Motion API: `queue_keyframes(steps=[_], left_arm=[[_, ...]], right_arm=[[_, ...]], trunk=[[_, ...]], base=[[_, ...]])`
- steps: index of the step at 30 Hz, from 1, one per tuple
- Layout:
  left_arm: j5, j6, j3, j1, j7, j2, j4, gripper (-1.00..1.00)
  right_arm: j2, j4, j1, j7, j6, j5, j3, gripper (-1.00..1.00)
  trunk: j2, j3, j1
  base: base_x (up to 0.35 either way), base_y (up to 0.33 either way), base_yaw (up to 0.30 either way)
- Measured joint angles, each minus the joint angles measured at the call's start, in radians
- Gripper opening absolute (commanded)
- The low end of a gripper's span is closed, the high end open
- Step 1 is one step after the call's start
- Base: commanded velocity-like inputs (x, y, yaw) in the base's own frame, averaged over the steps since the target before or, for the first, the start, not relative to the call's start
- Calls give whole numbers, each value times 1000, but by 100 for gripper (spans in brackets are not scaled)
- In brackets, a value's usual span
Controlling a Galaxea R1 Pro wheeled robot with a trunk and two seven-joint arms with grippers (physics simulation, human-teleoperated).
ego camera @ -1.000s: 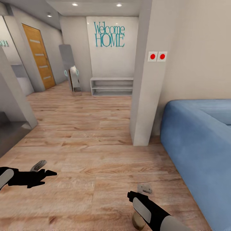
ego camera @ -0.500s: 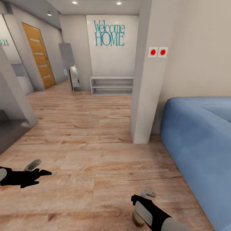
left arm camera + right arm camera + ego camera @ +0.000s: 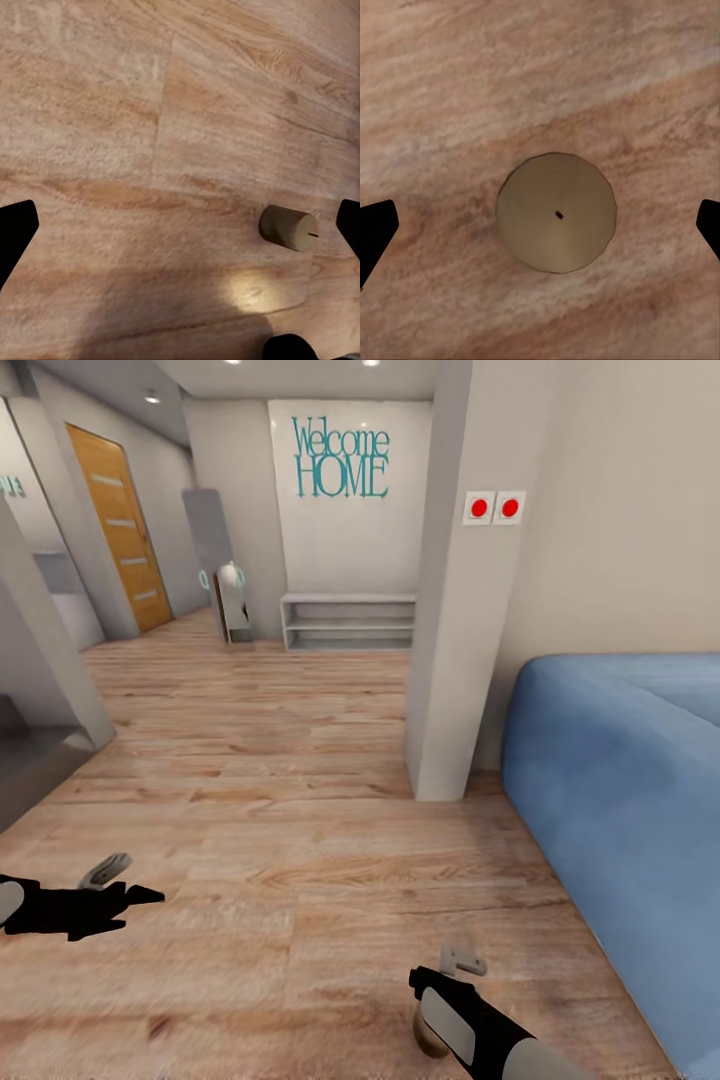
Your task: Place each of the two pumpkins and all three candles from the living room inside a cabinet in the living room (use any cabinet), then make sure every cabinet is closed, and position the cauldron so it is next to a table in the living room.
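Candle: a tan candle (image 3: 556, 213) stands upright on the wooden floor (image 3: 300, 860), centred between the right gripper's fingers and apart from both.
Right gripper: the right gripper (image 3: 540, 225) points straight down at the candle, fingers spread wide, holding nothing.
Left gripper: the left gripper (image 3: 180, 232) hovers over the floor, fingers parted and empty, the candle standing well off to one side.
Sofa: the blue sofa (image 3: 620, 790) sits on the robot's right.

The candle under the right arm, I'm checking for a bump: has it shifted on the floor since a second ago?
No. The candle stays under the right arm beside the sofa; the whole view shifted.
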Motion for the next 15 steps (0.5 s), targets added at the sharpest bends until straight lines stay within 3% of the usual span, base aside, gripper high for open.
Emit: queue_keyframes(steps=[4, 6, 7, 8, 10, 11, 13, 15], left_arm=[[-1, 1, 0, 1, -84, 14, 4, 100], [-6, 0, 0, 2, -208, 55, 3, 100], [-9, -1, 0, 2, -238, 65, 3, 100], [-14, -1, -1, 4, -322, 94, 5, 100], [-21, -3, -4, 17, -425, 140, 7, 100], [-23, -4, -5, 22, -447, 152, 7, 100], [-25, -4, -9, 37, -531, 203, 4, 100], [-28, -5, -21, 43, -578, 228, 4, 100]], right_arm=[[0, 1, 0, 0, -1, 0, 0, 100], [1, 1, 0, 0, -1, 1, 0, 100], [1, 1, 0, 0, -1, 1, 0, 100], [1, 1, 0, 0, -1, 1, 0, 100], [1, 1, 0, 0, -2, 2, 0, 100], [1, 1, 0, 0, -2, 2, 1, 100], [1, 1, 0, 0, -2, 3, 1, 100], [1, 1, 0, 0, -3, 3, 1, 100]], trunk=[[-1, -15, 2], [-1, -23, 3], [-2, -27, 3], [-2, -31, 3], [-2, -39, 4], [-3, -43, 5], [-3, -50, 6], [-4, -58, 7]], base=[[0, 0, 0], [0, 0, 0], [0, 0, 0], [0, 0, 0], [0, 0, 0], [0, 0, 0], [0, 0, 0], [0, 0, 0]])
